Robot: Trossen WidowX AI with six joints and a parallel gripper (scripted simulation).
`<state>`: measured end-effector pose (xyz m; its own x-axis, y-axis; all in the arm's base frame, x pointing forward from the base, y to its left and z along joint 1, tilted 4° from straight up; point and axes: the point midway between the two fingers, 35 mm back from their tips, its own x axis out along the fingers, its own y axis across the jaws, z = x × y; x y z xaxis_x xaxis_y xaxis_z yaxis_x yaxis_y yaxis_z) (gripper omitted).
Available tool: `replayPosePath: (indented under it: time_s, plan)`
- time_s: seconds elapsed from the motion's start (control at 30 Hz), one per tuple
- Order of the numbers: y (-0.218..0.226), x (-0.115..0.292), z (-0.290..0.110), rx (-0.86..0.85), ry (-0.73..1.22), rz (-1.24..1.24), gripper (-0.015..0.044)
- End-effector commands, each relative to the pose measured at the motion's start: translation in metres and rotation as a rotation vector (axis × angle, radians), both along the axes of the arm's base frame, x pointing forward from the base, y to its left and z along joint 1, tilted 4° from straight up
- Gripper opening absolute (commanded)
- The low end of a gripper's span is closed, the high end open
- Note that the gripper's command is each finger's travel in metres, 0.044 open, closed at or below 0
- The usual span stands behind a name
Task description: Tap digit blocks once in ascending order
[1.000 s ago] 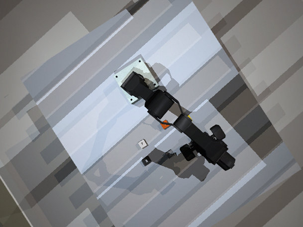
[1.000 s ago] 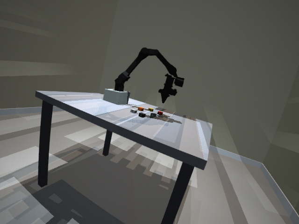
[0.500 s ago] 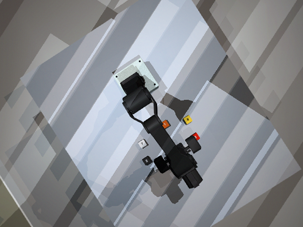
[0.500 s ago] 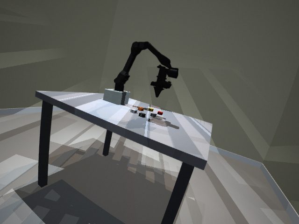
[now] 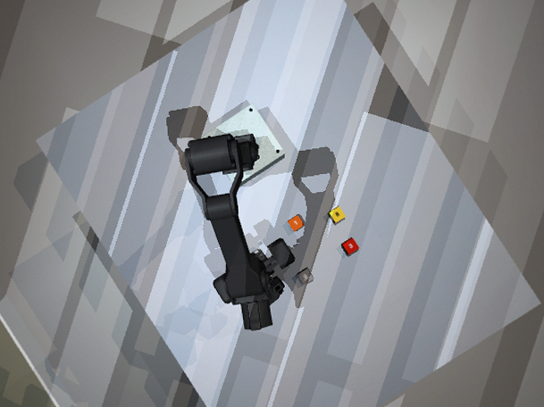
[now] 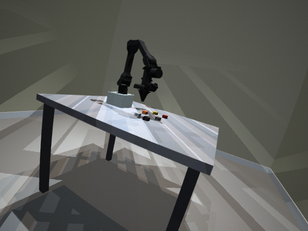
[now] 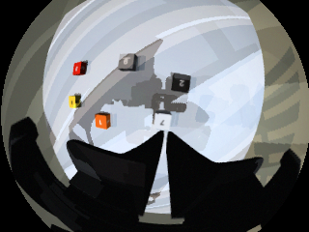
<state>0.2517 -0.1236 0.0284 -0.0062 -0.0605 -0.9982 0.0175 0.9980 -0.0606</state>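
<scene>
My gripper (image 6: 142,100) (image 7: 165,134) is shut and empty, well above the table. In the wrist view its tips point at the near edge of the white block (image 6: 137,115) (image 7: 162,120), digit 7. The black block (image 6: 146,118) (image 7: 181,82) shows 2. The orange block (image 5: 295,222) (image 6: 144,112) (image 7: 102,121) shows 1. The red block (image 5: 349,245) (image 6: 164,116) (image 7: 79,68) shows 3. The yellow block (image 5: 337,214) (image 6: 155,113) (image 7: 74,101) seems to show 8. The grey block (image 5: 304,276) (image 6: 158,118) (image 7: 127,62) has an unclear digit. The arm hides the white and black blocks in the top view.
The arm's pale base block (image 5: 265,132) (image 6: 119,99) stands on the table (image 5: 402,206) (image 6: 173,139), behind the blocks. Striped patterns and dark arm shadows cross the table top.
</scene>
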Motion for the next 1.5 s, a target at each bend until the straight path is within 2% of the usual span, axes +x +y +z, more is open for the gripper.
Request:
replayPosePath:
  time_s: [0.0,1.03,1.17,1.3,1.47]
  plan:
    - [0.002,-0.014,-0.051,0.017,0.04,0.0,0.002]
    - [0.0,-0.017,-0.084,0.017,0.041,0.0,0.002]
    - [0.002,-0.015,-0.057,0.017,0.04,0.0,0.002]
    - [0.002,-0.014,-0.051,0.017,0.04,0.0,0.002]
    - [0.005,-0.011,0.023,0.017,0.04,0.0,0.002]
